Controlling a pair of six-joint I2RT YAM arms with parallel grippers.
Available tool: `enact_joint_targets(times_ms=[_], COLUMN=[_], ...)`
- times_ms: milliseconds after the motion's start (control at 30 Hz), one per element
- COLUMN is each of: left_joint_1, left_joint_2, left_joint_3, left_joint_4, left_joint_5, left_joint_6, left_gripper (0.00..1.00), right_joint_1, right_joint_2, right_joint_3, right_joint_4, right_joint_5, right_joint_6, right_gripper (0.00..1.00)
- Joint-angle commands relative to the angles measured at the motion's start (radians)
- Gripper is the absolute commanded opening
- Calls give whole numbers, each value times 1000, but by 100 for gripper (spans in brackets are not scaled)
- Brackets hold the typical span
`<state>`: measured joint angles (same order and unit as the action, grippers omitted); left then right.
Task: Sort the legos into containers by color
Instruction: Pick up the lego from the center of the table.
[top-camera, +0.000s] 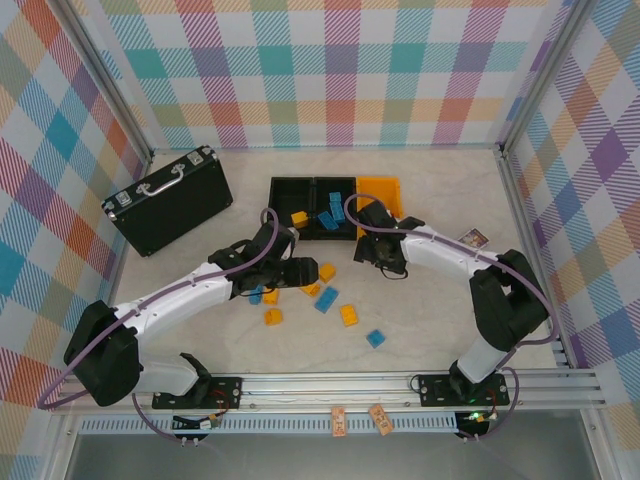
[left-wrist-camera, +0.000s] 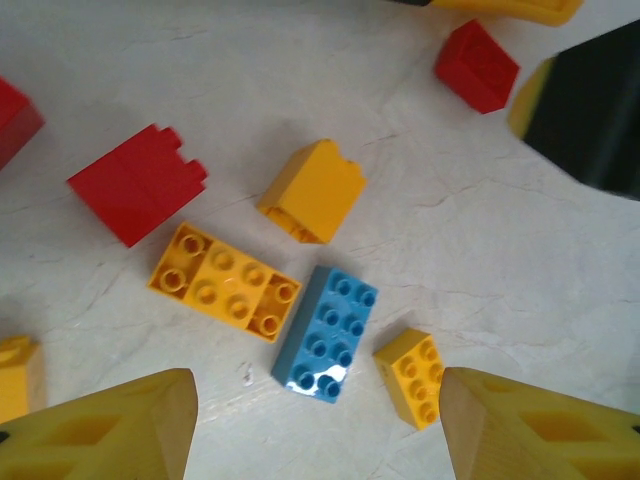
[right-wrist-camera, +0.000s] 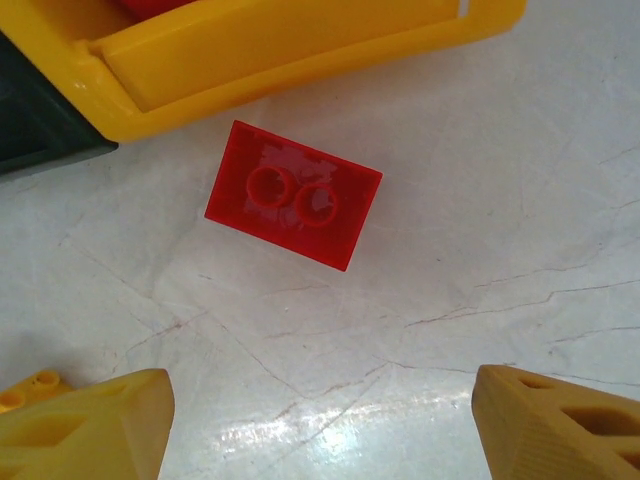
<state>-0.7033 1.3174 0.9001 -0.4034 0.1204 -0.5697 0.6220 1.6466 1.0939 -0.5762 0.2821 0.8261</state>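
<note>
Far off on the left, the black case (top-camera: 168, 200) stands upright on the table (top-camera: 440, 330). My left hand (left-wrist-camera: 315, 425) hangs over the scattered legos (top-camera: 326, 299) near the middle of the table. It is released, its yellow fingers (left-wrist-camera: 110, 430) standing wide apart with nothing gripped between them.

Under it, from left to right, I see a red brick (left-wrist-camera: 135, 183) and a long yellow brick (left-wrist-camera: 225, 282) lying just beside a blue brick (left-wrist-camera: 326, 333). A small yellow brick (left-wrist-camera: 412, 375) sits close on the blue one's right. A tilted yellow brick (left-wrist-camera: 313, 190) lies a little farther out than these.

At the far side the three containers stand in a row. The left black bin (top-camera: 283, 205) holds a yellow piece (top-camera: 298, 218), the middle black bin (top-camera: 336, 180) holds blue pieces (top-camera: 333, 208), and the orange bin (top-camera: 383, 188) ends the row on the right.

My right hand (right-wrist-camera: 320, 425) is released too, fingers apart and holding nothing. A red brick (right-wrist-camera: 293, 207) lies studs down on the table just beside the orange bin's rim, apart from my fingers.
</note>
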Motion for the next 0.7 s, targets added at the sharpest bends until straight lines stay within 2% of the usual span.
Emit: enact_joint_targets(times_ms=[0,167,667], left_joint_1=[8,9,10], left_joint_2=[-35,-27,-33], left_joint_3=[-11,-7,-2], left_joint_4=[64,54,5], left_joint_5=[53,56,25], left_joint_6=[36,40,39], left_gripper=[66,66,65], right_joint_1=[6,4,-33], right_joint_2=[22,82,245], right_joint_3=[-15,-2,110], right_joint_4=[104,154,154], right_joint_5=[29,34,78], right_joint_6=[64,77,99], right_gripper=[78,79,77])
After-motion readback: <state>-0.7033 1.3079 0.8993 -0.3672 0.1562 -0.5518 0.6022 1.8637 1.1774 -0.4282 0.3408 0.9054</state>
